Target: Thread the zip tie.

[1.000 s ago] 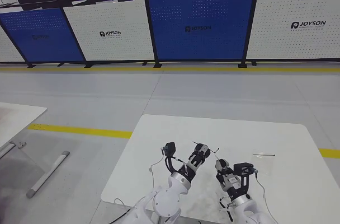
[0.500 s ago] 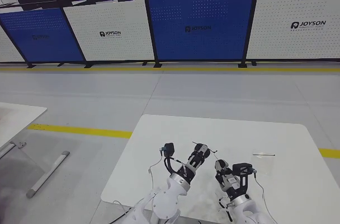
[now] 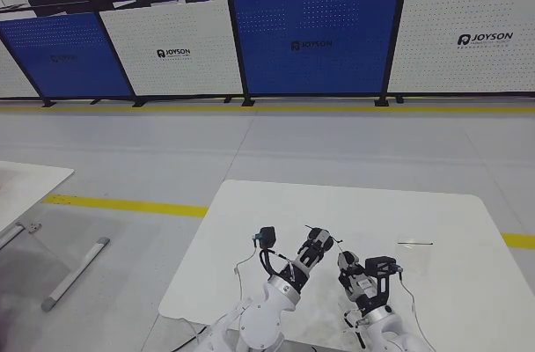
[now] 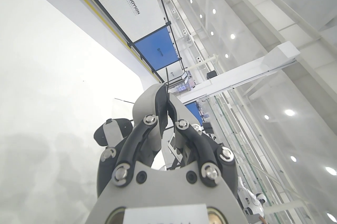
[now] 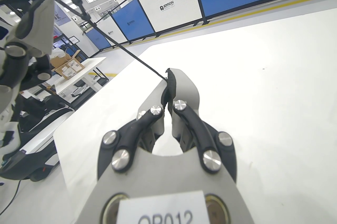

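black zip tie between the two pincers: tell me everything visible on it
Thin black plastic zip tie: one narrow, straight strap, off the white table, slanting between the arms. One end is pinched in the shut right pincer; the other in the shut left pincer, a short tip poking past it. A small knob, likely its head, sits near that end.

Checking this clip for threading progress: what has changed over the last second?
Very little. Only the left gripper shifted a touch, carrying its end of the zip tie with it. Nothing was taken hold of or let go: both grippers stayed shut on it. The spare zip tie on the table did not move.
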Controlling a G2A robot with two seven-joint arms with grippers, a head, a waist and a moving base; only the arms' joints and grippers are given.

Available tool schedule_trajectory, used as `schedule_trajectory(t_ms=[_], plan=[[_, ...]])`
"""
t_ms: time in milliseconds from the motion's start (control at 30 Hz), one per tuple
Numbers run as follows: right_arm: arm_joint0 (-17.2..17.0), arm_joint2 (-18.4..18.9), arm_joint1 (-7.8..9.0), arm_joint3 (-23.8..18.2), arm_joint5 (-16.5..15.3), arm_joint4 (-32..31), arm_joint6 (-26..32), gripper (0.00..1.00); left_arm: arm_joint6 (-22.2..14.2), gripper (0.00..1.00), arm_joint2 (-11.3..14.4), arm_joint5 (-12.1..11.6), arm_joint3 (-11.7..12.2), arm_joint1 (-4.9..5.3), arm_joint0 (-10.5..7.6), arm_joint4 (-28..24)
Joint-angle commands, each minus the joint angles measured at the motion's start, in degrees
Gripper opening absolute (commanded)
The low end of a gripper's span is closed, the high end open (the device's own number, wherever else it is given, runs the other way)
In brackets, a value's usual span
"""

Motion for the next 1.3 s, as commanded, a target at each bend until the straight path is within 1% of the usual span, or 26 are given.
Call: schedule_trajectory(t_ms=[0, 633, 667, 700, 733, 833, 933, 1067, 1167, 1200, 1267], plan=[[0.03, 0.01, 0.0, 0.08, -0.17, 0.02, -0.06, 0.0, 0.02, 0.0, 0.14, -0.03, 0.0, -0.03, -0.03, 0.07], [0.03, 0.12, -0.06, 0.17, -0.67, 0.43, -0.05, 0.0, 0.21, 0.0, 0.67, -0.32, -0.89, -0.12, 0.15, 0.63], [0.04, 0.14, -0.07, 0.1, -0.64, 0.59, -0.01, 0.02, 0.69, 0.0, 0.58, -0.06, -0.69, -0.13, 0.07, 1.1], [0.0, 0.22, -0.09, -0.08, -0.58, 1.06, -0.14, 0.92, 1.51, 0.0, 0.47, 0.17, -0.42, -0.16, -0.07, 1.63], [-0.1, 0.39, -0.11, -0.35, -0.57, 1.64, -0.48, 1.0, 2.2, 0.0, 0.41, 0.39, -0.1, -0.21, -0.18, 1.66], [-0.74, 1.44, -0.05, -1.11, -0.65, 3.18, -1.6, 1.0, 3.45, 0.0, -0.02, 0.9, 0.8, -0.41, -0.86, 0.53], [-1.67, 3.48, 0.09, -1.9, -1.1, 6.35, -2.72, 1.0, 3.81, 0.0, -0.73, 1.67, 1.8, -0.58, -1.63, -1.59], [-3.61, 6.97, 0.38, -3.65, -2.9, 11.17, -5.44, 1.0, 5.2, 0.0, -1.42, 2.44, 3.93, -0.81, -2.64, -2.71], [-6.0, 10.1, 0.71, -5.44, -5.13, 15.2, -7.04, 1.0, 6.63, 0.0, -1.88, 2.58, 5.39, -0.95, -2.95, -3.04], [-6.5, 10.77, 0.79, -5.76, -5.75, 16.08, -7.13, 1.0, 7.1, 0.0, -2.01, 2.58, 5.95, -1.01, -2.97, -3.38], [-6.5, 10.77, 0.79, -5.76, -5.75, 16.08, -7.13, 1.0, 8.05, 0.0, -2.39, 2.56, 6.85, -1.06, -3.1, -3.15]])
